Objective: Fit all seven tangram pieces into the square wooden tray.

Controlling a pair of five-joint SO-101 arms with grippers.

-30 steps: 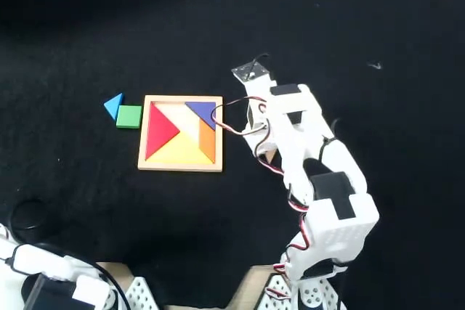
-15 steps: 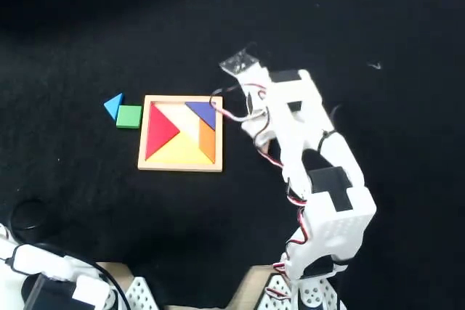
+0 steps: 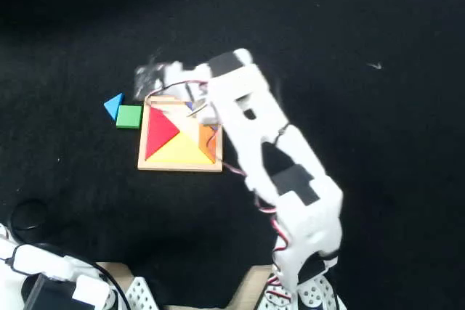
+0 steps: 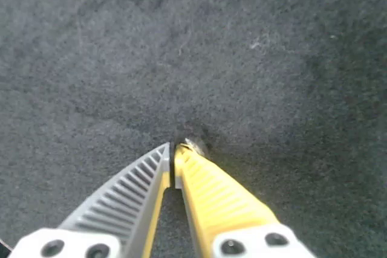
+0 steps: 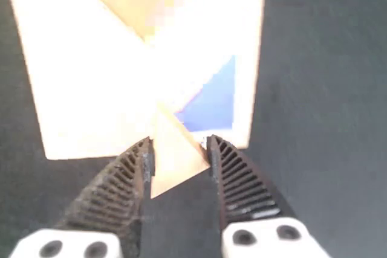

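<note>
Overhead, the right tool (image 3: 155, 76) is hard to make out by the square wooden tray (image 3: 180, 169), its arm hiding part of it; a green square (image 3: 128, 116) and light blue triangle (image 3: 112, 105) lie nearby. From the left wrist, the left tool (image 4: 174, 149) is pressed together over the counter (image 4: 272, 40). From the right wrist, the right tool pinches a pale triangle (image 5: 175, 155), a blue piece (image 5: 211, 106) just beyond its tips.
</note>
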